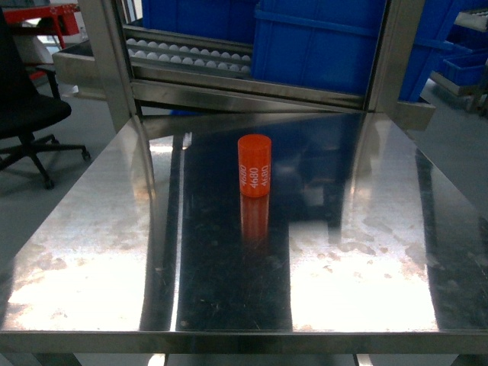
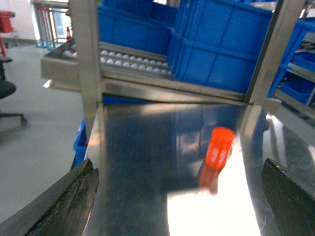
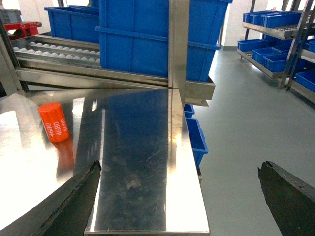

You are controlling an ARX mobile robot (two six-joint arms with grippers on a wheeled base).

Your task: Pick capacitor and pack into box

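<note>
A scuffed stainless-steel table (image 1: 366, 259) stands before a roller rack (image 1: 187, 55) stacked with blue crates (image 1: 320, 42), grey floor (image 3: 246, 108) around it. The orange capacitor (image 1: 255, 165) (marked "4680") stands upright near the table's centre, touching nothing. Both the left gripper (image 2: 179, 196) and right gripper (image 3: 179, 196) hover wide apart and empty, short of the capacitor.

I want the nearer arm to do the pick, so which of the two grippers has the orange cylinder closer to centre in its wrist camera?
The left gripper: the small orange cylindrical capacitor lies between its fingers' lines, while it sits at the right wrist view's far left edge.
</note>
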